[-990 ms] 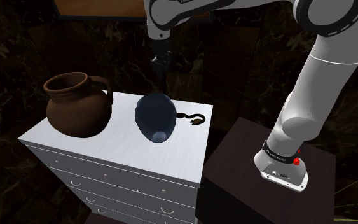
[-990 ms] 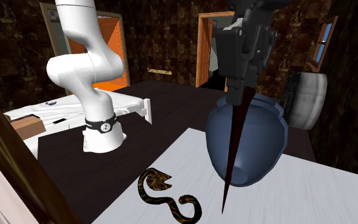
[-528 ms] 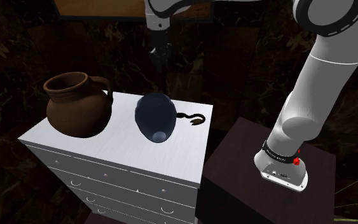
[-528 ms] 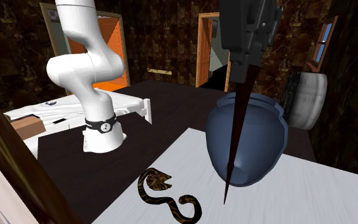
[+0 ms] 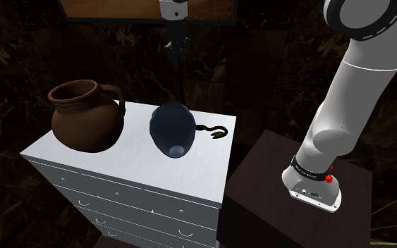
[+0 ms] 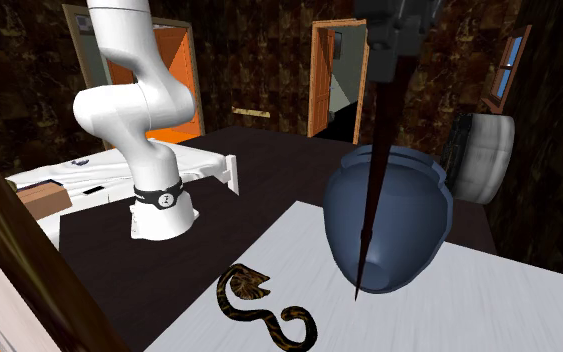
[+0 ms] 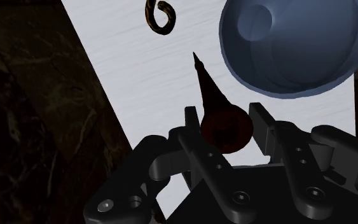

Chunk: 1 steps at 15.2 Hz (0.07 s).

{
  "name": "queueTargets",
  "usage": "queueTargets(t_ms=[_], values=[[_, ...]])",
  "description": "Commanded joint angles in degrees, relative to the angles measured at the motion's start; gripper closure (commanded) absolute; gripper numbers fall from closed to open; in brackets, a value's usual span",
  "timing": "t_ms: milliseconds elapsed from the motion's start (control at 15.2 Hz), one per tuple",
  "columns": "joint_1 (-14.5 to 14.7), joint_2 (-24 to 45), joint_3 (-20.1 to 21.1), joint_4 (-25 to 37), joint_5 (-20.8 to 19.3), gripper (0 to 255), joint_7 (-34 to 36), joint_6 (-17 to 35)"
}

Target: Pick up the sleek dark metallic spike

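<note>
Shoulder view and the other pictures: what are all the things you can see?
spike: 1, dark reddish-black, clasped in the tool, point down above the dresser
vase: 1, blue-grey, upright on the dresser
jug: 1, brown, upright on the dresser beside the vase
snake-shaped squiggle: 1, dark with gold marks, flat on the dresser
dresser: 1, white, with drawers
stand: 1, dark, under the arm
arm: 1, white with dark joints
tool: 1, black, shut on the spike

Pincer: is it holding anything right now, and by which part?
The pincer holds the dark spike by its thick blunt end, tip pointing down above the white dresser top.
</note>
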Motion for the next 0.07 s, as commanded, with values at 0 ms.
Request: queueTargets(t_ms=[0], values=[[-0.02,0.19,-0.02,0.8,-0.03,255,-0.05,-0.63]])
